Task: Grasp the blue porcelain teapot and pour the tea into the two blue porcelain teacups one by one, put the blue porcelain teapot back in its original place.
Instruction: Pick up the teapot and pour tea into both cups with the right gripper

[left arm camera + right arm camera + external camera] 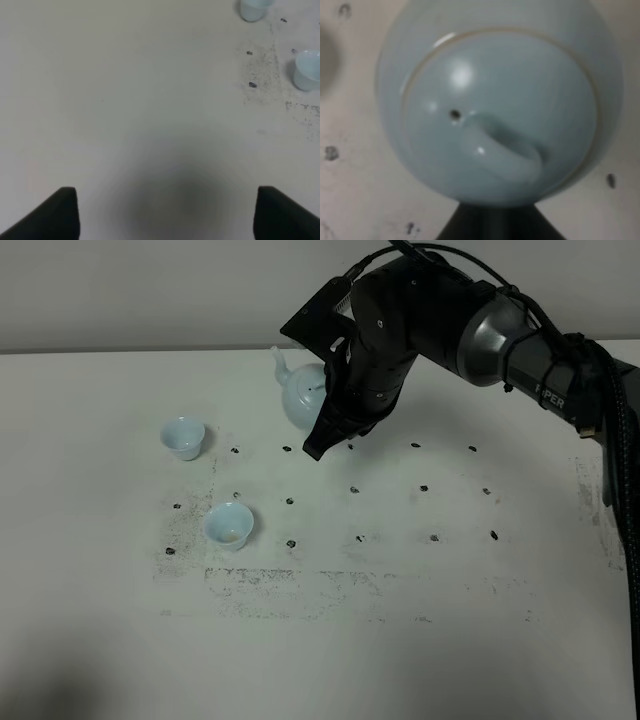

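Note:
The blue porcelain teapot [300,395] is held upright in the air over the back of the table, spout toward the far left. My right gripper [328,418] is shut on it at the handle side, which the arm hides. In the right wrist view the teapot [495,110] fills the frame from above, lid and loop knob showing, with the gripper [497,225] at its edge. The two blue porcelain teacups stand to the left, one farther back [184,437], one nearer [229,525] with a faint brownish tint inside. Otherwise no tea shows. My left gripper [167,215] is open over bare table, both cups [252,9] [307,70] far from it.
The white table [420,640] carries a grid of small dark marks and scuffed grey patches around the cups. The right arm's black links [480,320] reach in from the back right, above the table.

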Controlling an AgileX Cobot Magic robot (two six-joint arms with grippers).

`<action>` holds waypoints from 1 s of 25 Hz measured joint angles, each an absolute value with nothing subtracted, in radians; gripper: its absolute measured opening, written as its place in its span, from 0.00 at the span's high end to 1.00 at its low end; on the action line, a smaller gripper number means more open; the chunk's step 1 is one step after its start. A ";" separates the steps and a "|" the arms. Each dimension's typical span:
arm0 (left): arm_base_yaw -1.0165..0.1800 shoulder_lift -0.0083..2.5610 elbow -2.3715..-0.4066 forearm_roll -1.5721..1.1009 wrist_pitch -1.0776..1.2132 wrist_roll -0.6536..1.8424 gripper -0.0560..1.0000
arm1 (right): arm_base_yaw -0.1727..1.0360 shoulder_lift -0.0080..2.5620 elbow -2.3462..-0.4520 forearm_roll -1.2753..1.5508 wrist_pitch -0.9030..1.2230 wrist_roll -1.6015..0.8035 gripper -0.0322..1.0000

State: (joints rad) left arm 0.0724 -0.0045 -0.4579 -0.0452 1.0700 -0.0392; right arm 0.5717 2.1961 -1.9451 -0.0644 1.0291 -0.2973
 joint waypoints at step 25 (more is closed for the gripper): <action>0.072 -0.005 -0.458 -0.045 1.071 -0.039 0.30 | 0.667 2.479 -2.411 -0.148 1.200 -0.602 0.91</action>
